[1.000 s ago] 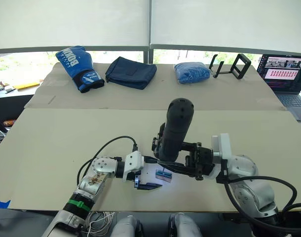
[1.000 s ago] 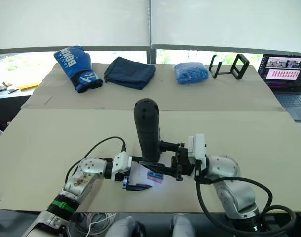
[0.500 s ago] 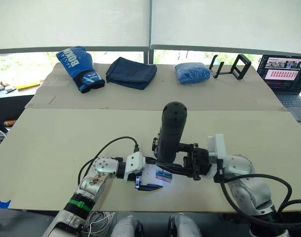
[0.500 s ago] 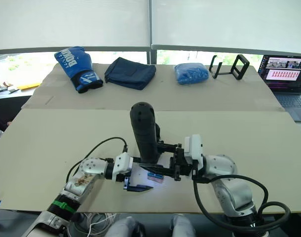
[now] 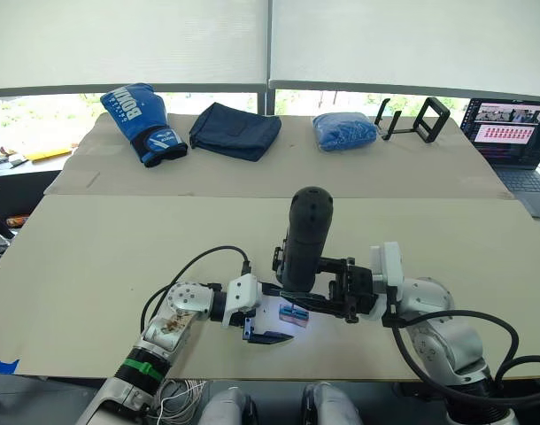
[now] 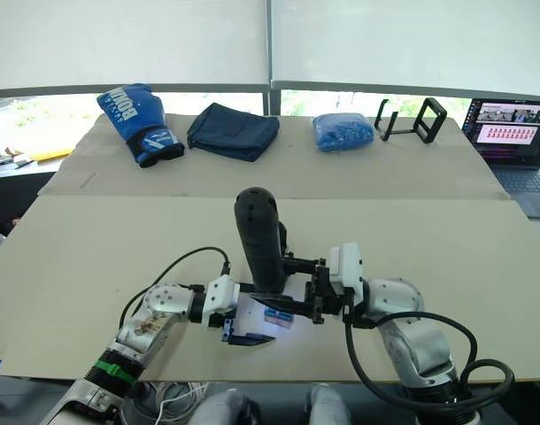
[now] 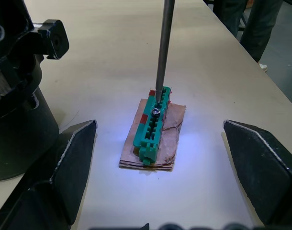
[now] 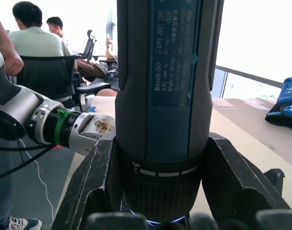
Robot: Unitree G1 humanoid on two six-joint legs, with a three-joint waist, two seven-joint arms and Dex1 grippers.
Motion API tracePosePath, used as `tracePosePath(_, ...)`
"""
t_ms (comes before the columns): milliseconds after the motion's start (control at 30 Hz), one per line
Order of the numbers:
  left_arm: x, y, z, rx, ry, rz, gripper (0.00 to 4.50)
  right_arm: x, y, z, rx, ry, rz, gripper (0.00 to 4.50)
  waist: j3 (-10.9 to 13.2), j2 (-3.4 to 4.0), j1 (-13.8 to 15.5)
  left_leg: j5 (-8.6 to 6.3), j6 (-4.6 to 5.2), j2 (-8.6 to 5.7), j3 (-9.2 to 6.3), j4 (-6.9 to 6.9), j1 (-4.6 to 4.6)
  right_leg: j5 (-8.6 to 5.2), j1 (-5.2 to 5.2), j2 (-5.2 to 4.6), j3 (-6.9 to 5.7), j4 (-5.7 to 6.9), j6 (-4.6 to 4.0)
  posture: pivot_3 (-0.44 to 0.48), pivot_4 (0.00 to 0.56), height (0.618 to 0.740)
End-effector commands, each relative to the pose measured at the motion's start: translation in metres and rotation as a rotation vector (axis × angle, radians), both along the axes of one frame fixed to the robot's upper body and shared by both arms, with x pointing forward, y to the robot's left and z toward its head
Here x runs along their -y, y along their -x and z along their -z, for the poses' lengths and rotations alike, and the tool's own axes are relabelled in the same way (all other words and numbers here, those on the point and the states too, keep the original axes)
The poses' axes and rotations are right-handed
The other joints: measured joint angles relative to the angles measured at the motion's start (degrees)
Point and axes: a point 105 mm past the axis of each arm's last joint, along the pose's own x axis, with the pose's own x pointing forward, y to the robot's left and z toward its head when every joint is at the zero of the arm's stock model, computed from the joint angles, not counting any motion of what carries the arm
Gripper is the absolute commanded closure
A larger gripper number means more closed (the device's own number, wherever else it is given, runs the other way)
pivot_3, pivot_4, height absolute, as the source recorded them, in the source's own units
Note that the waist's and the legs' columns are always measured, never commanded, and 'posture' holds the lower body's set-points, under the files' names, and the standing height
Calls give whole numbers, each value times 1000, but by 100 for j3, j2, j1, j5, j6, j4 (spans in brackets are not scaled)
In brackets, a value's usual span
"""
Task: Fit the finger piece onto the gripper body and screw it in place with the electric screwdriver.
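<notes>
We get both head eyes looking forward and down over the surface (image 5: 93, 257), sharing nearly one scene. Left wrist camera sits close, low between its fingers (image 7: 74, 163); right wrist camera presses against the electric screwdriver (image 8: 165, 96) between its fingers.

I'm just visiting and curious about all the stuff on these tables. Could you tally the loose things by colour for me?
Blue: 3, boxing glove, navy folded cloth, blue bundle
Black: 2, electric screwdriver, wire stand
Green and brown: 1, small block
Grey: 1, laptop
Total: 7
</notes>
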Motion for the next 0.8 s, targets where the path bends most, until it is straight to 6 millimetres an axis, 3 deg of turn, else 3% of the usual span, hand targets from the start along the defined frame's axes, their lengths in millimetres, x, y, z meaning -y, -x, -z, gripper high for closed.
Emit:
tracePosePath(33,-1,7,13,-42,-27,10,47,1,5,-12,69,-29,-10,2586,0,0,0,0,0,0,0,0,0,0,0,0,0,0,0,0,150,740)
tracePosePath(800,0,5,16,-47,-30,-2,47,0,6,-11,64,-30,-5,2586,-1,1,1,0,0,0,-1,0,5,0,4,-1,1,0,0,0,150,740)
